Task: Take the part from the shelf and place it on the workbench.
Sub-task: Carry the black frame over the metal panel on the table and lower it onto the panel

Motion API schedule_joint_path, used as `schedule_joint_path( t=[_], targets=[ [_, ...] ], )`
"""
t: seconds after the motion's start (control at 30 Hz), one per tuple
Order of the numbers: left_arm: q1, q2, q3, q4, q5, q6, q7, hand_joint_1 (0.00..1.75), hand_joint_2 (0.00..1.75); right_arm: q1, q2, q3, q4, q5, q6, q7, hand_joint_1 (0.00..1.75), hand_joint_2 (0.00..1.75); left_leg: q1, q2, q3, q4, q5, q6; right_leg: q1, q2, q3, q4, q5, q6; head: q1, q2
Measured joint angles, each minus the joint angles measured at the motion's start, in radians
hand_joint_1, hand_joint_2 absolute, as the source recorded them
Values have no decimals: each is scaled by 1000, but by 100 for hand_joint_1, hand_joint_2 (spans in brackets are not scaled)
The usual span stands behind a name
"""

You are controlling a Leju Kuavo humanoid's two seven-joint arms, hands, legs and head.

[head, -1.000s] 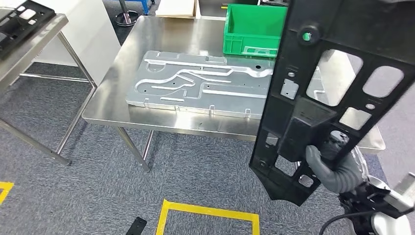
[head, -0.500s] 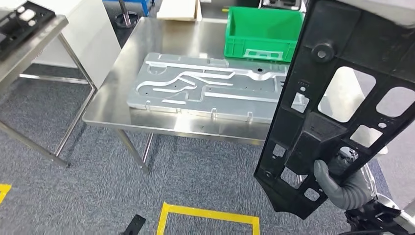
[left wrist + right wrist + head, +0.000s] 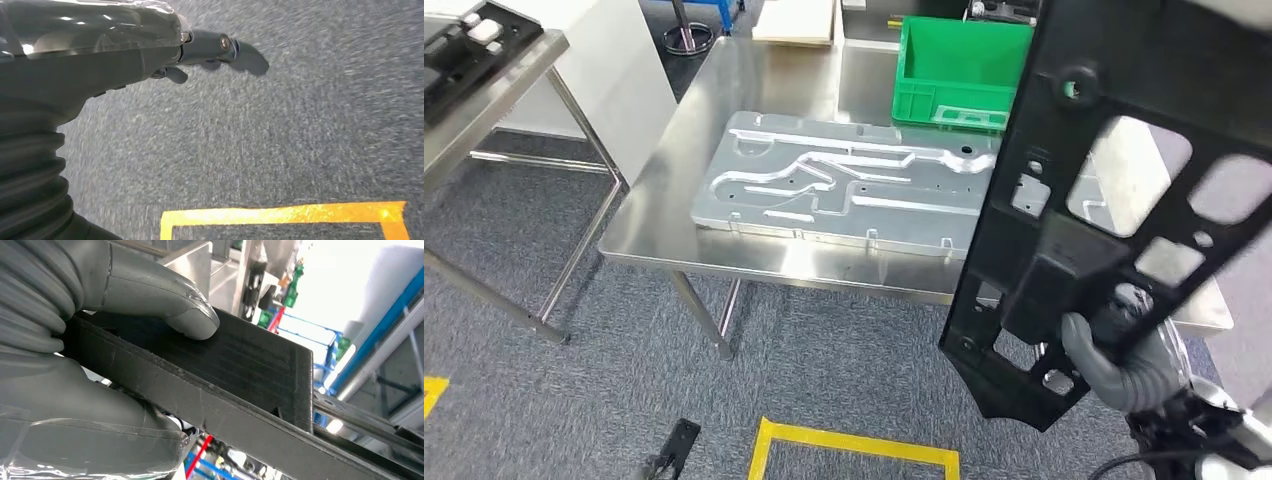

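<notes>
Right hand [image 3: 1114, 350] grips the black part [image 3: 1114, 200] at its lower end, thumb [image 3: 165, 300] pressed on its face; part is held upright, off the workbench [image 3: 754, 100]. Left hand [image 3: 150, 55] hangs over the carpet [image 3: 300, 125], fingers loosely spread, holding nothing.

Steel workbench [image 3: 724, 250] on grey carpet [image 3: 544, 400]; carries 1 machined aluminium plate [image 3: 844, 190]; 1 green crate [image 3: 954, 60] just behind it.

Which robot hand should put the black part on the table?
The right hand: it already grips the black part, held near the table. The left hand hangs over the carpet with nothing in it.
</notes>
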Motion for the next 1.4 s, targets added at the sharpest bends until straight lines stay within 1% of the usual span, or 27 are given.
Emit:
schedule_joint_path(
  t=[0.07, 0.13, 0.23, 0.27, 0.3, 0.33, 0.4, 0.43, 0.5, 0.6, 0.63, 0.7, 0.77, 0.8, 0.83, 0.9, 0.93, 0.97, 1.03, 1.13, 1.17, 1.23, 1.27, 1.3, 1.33, 1.37, 1.4],
  targets=[
    [-3, 9, 2, -1, 2, 4, -8, 0, 175, -34, 10, 17, 21, -1, 7, 12, 175, 175, 1, 1, 3, 1, -6, -12, -4, 3, 5, -10, -2, -5, 0, 0],
    [-6, 16, 3, -2, 4, 7, -13, 0, 175, -61, 21, 28, 36, -4, 8, 17, 175, 175, 1, 3, -17, 50, -33, -23, -10, -1, 19, -20, -5, -14, 0, 0],
    [-4, 20, 9, -2, 16, 8, -16, 0, 175, -86, 34, 43, 61, -13, 10, 24, 175, 175, 10, 3, -123, 240, -104, -37, -10, -6, 34, -22, -18, -24, -1, 0],
    [-2, 20, 12, -2, 19, 7, -15, 0, 175, -89, 37, 47, 71, -18, 10, 28, 175, 175, 13, 4, -152, 282, -107, -40, -10, -6, 40, -22, -23, -24, -1, 0],
    [1, 21, 15, -2, 18, 5, -12, 0, 175, -93, 41, 51, 80, -23, 9, 32, 175, 175, 16, 4, -163, 284, -89, -43, -11, -6, 46, -21, -28, -23, -1, 0],
    [4, 21, 16, -2, 13, 2, -7, 0, 175, -96, 45, 54, 88, -27, 8, 37, 175, 175, 18, 4, -156, 252, -55, -46, -12, -5, 54, -20, -35, -21, -1, 0],
    [8, 22, 16, -2, 3, -4, 0, 0, 175, -101, 50, 61, 101, -32, 5, 42, 175, 175, 22, 5, -110, 129, 25, -47, -13, -4, 69, -16, -50, -14, -1, 0],
    [9, 22, 16, -2, 0, -7, 3, 0, 175, -105, 53, 66, 107, -34, 4, 43, 175, 175, 21, 5, -88, 77, 46, -45, -12, -4, 73, -12, -58, -9, 0, 0],
    [14, 21, 16, -2, -7, -14, 14, 0, 175, -114, 61, 77, 118, -37, 2, 43, 175, 175, 17, 4, -67, 29, 49, -34, -9, -4, 73, -6, -66, 2, 0, 0],
    [34, 20, 16, -2, -9, -25, 56, 0, 175, -129, 79, 101, 144, -41, 2, 42, 175, 175, 18, 4, -62, 16, 45, -15, -10, -3, 67, 0, -75, 16, 0, 0],
    [39, 19, 17, -2, -4, -27, 72, 0, 175, -137, 84, 110, 154, -42, 5, 42, 175, 175, 20, 4, -58, 12, 45, -9, -11, -4, 57, 21, -87, 21, 0, 0],
    [43, 14, 23, -2, 12, -28, 93, 0, 175, -161, 93, 129, 180, -43, 14, 43, 175, 175, 21, 4, -53, 7, 43, 0, -14, -5, 1, 126, -132, 28, 0, 0],
    [46, 6, 30, -2, 28, -29, 101, 0, 175, -187, 103, 151, 214, -42, 21, 45, 175, 175, 21, 4, -48, 7, 38, 6, -16, -5, -81, 255, -167, 32, 0, 0],
    [48, 1, 34, -2, 35, -29, 98, 0, 175, -198, 107, 160, 229, -41, 23, 48, 175, 175, 21, 3, -44, 8, 35, 6, -17, -5, -105, 282, -159, 33, 0, 0],
    [50, -5, 38, -2, 42, -29, 90, 0, 175, -209, 110, 168, 242, -38, 25, 50, 175, 175, 21, 2, -39, 9, 30, 6, -17, -5, -111, 272, -132, 32, 0, 0],
    [53, -16, 46, -2, 49, -31, 68, 0, 175, -240, 112, 178, 261, -31, 25, 54, 175, 175, 21, -2, -25, 10, 20, 2, -16, -5, -73, 156, -42, 25, 0, 0],
    [53, -21, 48, -1, 47, -32, 55, 0, 175, -262, 112, 182, 271, -23, 24, 55, 175, 175, 18, -3, -20, 13, 14, -2, -14, -4, -48, 92, -10, 21, 0, 0],
    [52, -26, 49, -1, 44, -33, 39, 0, 175, -288, 112, 184, 281, -9, 18, 54, 175, 175, 16, -4, -18, 15, 9, -8, -11, -4, -30, 45, 7, 16, 0, 0],
    [48, -32, 49, -1, 41, -35, 2, 0, 175, -339, 107, 188, 302, 35, 1, 45, 175, 175, 13, -4, -19, 15, 4, -19, -6, -2, -18, 15, 4, 9, 0, 0],
    [36, -35, 49, -1, 36, -44, -41, 0, 175, -402, 86, 191, 326, 136, -41, 7, 175, 175, 13, -1, -24, 33, -14, -33, -13, -3, -8, 0, 3, -6, 0, 0],
    [31, -36, 49, -1, 33, -48, -56, 0, 175, -425, 78, 196, 338, 210, -81, -17, 175, 175, 14, 1, -40, 72, -36, -37, -16, -4, -4, -5, 3, -11, 0, 0],
    [20, -36, 48, -1, 32, -56, -81, 0, 175, -484, 60, 218, 378, 431, -214, -58, 175, 175, 16, 3, -106, 202, -94, -43, -15, -4, -1, -5, 2, -18, 0, 0],
    [15, -36, 48, -1, 33, -58, -86, 0, 175, -524, 51, 234, 409, 562, -292, -62, 175, 175, 17, 3, -141, 264, -113, -45, -15, -4, -1, -4, 1, -19, 0, 0],
    [11, -36, 48, -1, 34, -61, -84, 0, 175, -570, 42, 254, 455, 697, -371, -51, 175, 175, 17, 3, -164, 299, -115, -47, -14, -3, -1, -2, 0, -20, 0, 0],
    [8, -36, 47, -1, 34, -65, -78, 0, 175, -625, 34, 276, 513, 828, -444, -32, 175, 175, 17, 4, -170, 297, -97, -47, -14, -1, -1, 0, -1, -20, -1, 0],
    [7, -36, 47, -1, 32, -68, -70, 0, 175, -686, 27, 298, 580, 938, -504, -10, 175, 175, 17, 4, -157, 254, -60, -45, -14, 1, 0, 3, -3, -19, -1, 0],
    [8, -36, 47, -1, 28, -73, -60, 0, 175, -747, 21, 320, 656, 1036, -556, 14, 175, 175, 17, 4, -132, 186, -17, -41, -14, 2, 0, 6, -6, -16, -1, 0]
  ],
)
